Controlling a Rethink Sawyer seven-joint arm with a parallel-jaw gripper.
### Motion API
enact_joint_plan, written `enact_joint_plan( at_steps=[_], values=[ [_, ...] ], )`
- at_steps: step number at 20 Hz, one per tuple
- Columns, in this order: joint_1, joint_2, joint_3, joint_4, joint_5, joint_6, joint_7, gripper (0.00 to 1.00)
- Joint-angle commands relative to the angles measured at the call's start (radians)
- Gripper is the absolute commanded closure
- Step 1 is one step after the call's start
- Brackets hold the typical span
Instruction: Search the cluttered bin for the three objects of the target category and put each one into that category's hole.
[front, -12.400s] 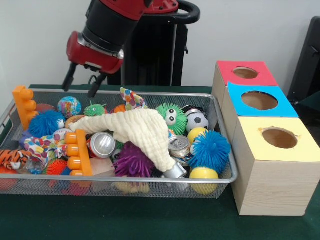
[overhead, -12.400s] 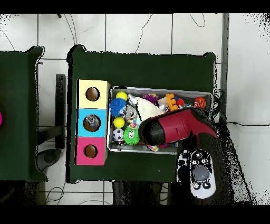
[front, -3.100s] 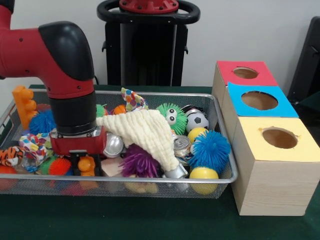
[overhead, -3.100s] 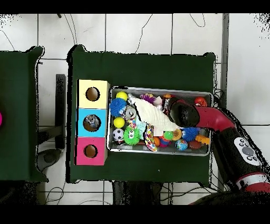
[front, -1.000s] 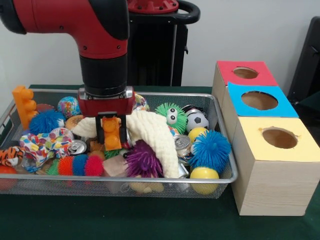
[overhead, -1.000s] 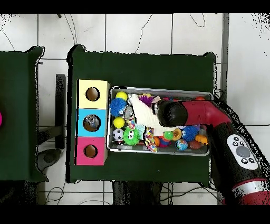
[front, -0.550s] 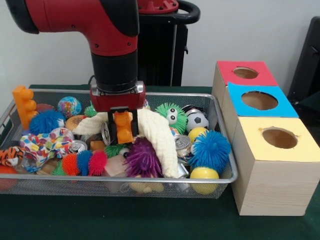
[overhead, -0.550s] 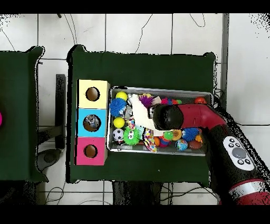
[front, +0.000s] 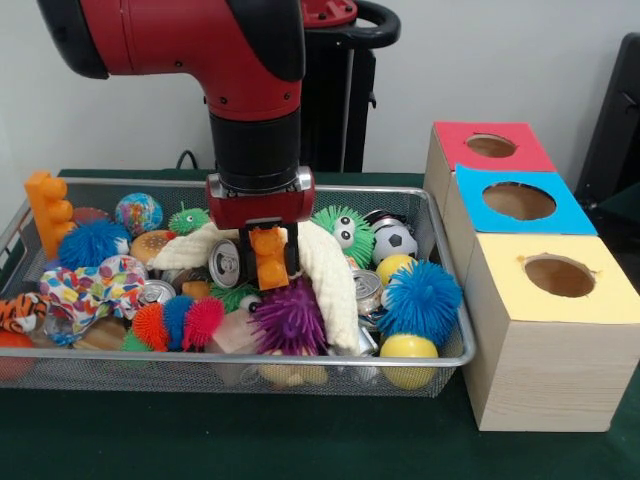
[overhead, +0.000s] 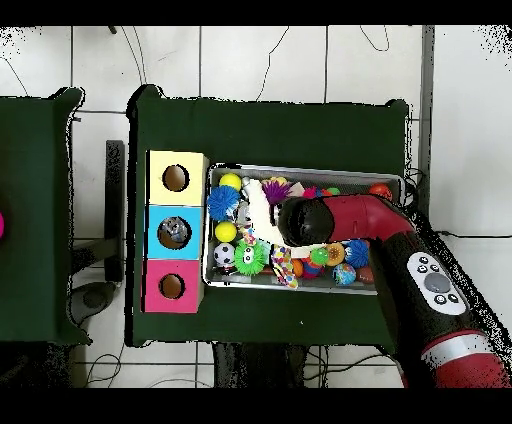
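The orange block (front: 269, 258) hangs upright, clamped between the fingers (front: 292, 252) of the gripper (front: 268, 262), low among the clutter near the middle of the wire bin (front: 445, 300), just over a purple spiky ball (front: 290, 322) and beside a cream cloth (front: 328, 270) and a can (front: 226, 263). To the side of the bin on the green bench (front: 300, 440) stand three boxes in a row, with a yellow hole (front: 559, 276), a blue hole (front: 519, 201) and a red hole (front: 490, 146). From overhead the arm (overhead: 345, 222) covers the block, so its exact spot over the bin is hard to tell there.
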Motion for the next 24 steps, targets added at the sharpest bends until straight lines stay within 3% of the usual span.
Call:
enact_joint_plan(
  at_steps=[1, 24],
  values=[
    [0.021, 0.037, -0.036, 0.109, 0.031, 0.083, 0.034, 1.0],
    [0.057, 0.042, -0.067, 0.105, 0.052, 0.082, 0.029, 1.0]
  ],
)
